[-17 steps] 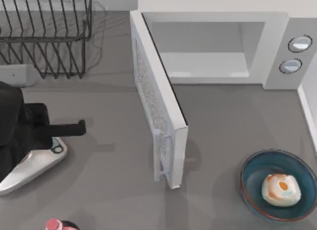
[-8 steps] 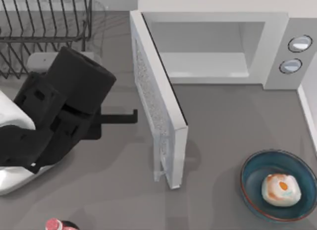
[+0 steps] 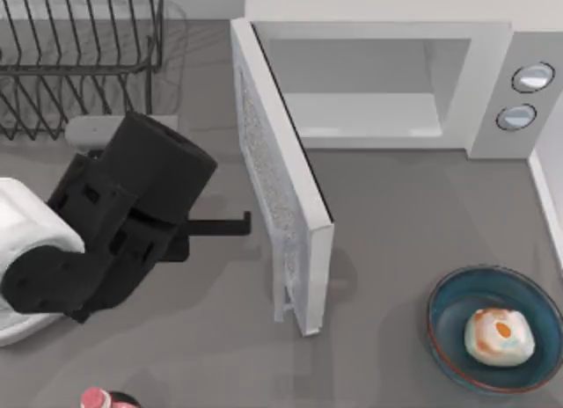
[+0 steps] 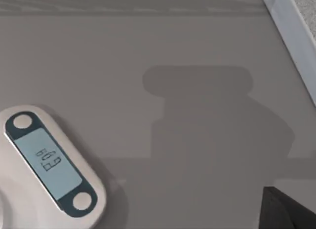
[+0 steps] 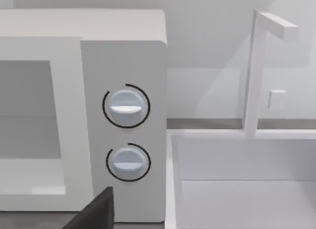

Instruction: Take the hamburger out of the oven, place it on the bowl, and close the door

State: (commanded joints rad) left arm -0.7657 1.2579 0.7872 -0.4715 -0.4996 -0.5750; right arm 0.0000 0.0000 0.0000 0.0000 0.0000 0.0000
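The oven (image 3: 493, 83) stands at the back with its cavity bare and its two knobs (image 5: 126, 106) to the right. Its door (image 3: 281, 206) is swung wide open, edge-on toward the table's front, with the slim handle (image 3: 283, 280) near the free end. At the front right sits the dark blue bowl (image 3: 449, 316), and the hamburger (image 3: 500, 333) lies in it. My left gripper (image 3: 246, 222) reaches from the left and ends just short of the door's outer mesh face. A dark part of my right gripper (image 5: 94, 214) shows low in front of the oven's knob panel.
A wire dish rack (image 3: 79, 56) occupies the back left. A white scale (image 4: 49, 165) lies on the table under my left arm. A red-topped bottle (image 3: 101, 399) is at the front left edge. A white sink (image 5: 247, 189) with a faucet (image 5: 256, 71) adjoins the oven's right side.
My left arm has swung in from the table's left edge, and its gripper has travelled right to the door's outer face. Door, bowl and hamburger have not moved.
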